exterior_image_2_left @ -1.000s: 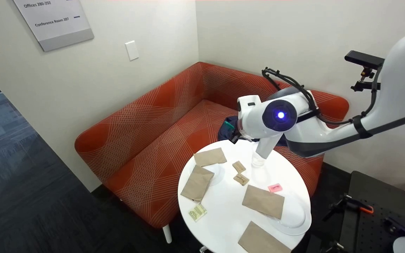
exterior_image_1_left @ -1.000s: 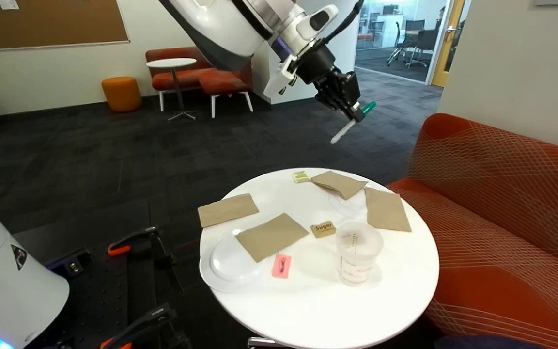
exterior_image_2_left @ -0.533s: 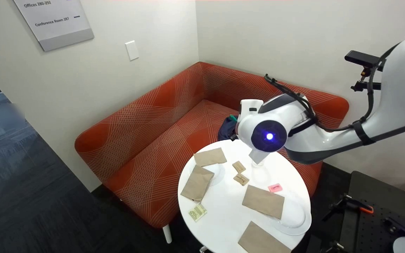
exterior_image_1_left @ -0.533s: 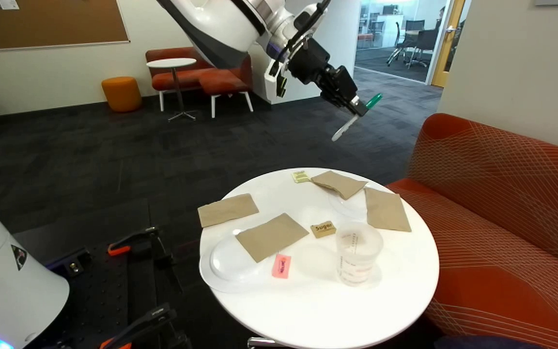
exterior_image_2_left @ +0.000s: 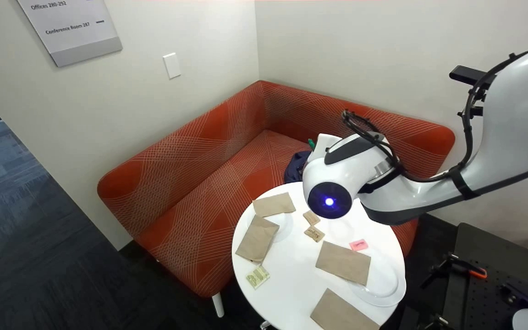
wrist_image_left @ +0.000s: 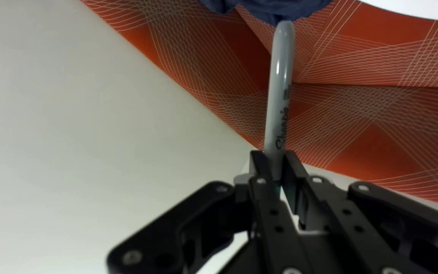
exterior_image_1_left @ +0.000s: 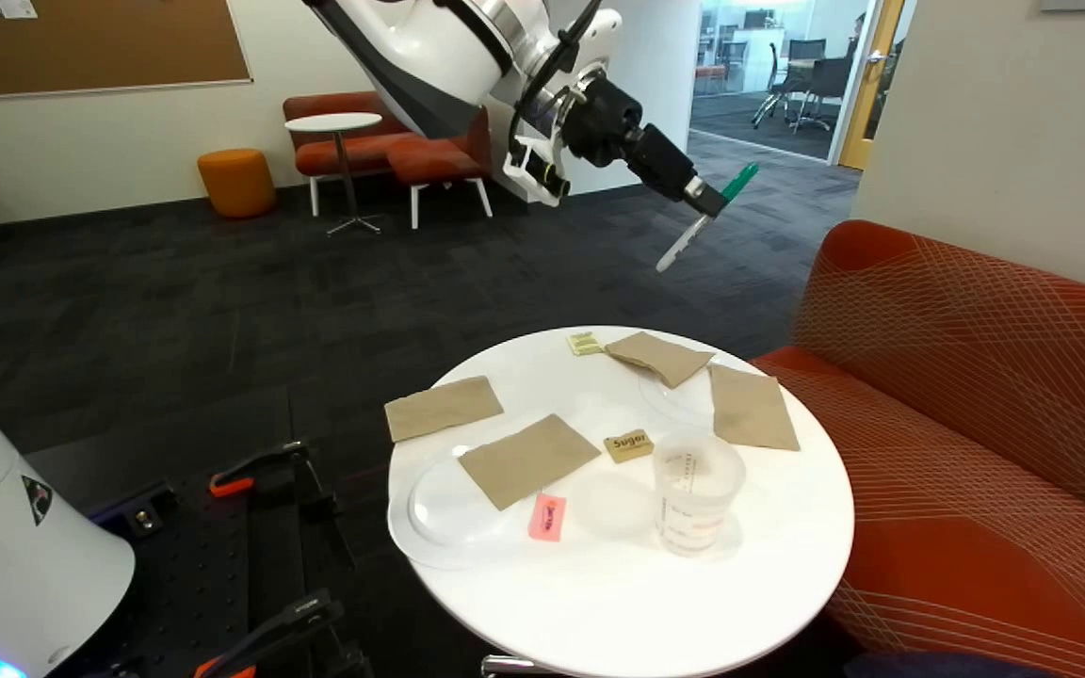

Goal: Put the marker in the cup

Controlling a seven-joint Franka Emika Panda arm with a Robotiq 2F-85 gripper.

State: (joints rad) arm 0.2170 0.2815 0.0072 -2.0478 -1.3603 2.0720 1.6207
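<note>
The marker (exterior_image_1_left: 684, 245), with a grey-white body and green cap, is held tilted in the air, cap end up, high above the far side of the table in an exterior view. My gripper (exterior_image_1_left: 712, 205) is shut on it near the cap. In the wrist view the marker (wrist_image_left: 280, 91) sticks out from between the fingertips of the gripper (wrist_image_left: 275, 165). In an exterior view only the green cap of the marker (exterior_image_2_left: 311, 144) shows beside the arm. The clear cup (exterior_image_1_left: 698, 494) stands upright on the table, well below and apart from the marker. The arm hides the cup in an exterior view.
The round white table (exterior_image_1_left: 618, 603) carries several brown napkins (exterior_image_1_left: 528, 461), a clear plastic lid (exterior_image_1_left: 453, 504), a pink packet (exterior_image_1_left: 547, 518) and a sugar packet (exterior_image_1_left: 629, 445) near the cup. A red sofa (exterior_image_1_left: 976, 452) and wall border the table. A dark blue cloth item (exterior_image_2_left: 295, 167) lies on the sofa.
The wrist has turned, and the gripper with the marker has shifted slightly right in an exterior view. The marker's cap has risen, so it tilts a bit steeper. The cup has not moved.
</note>
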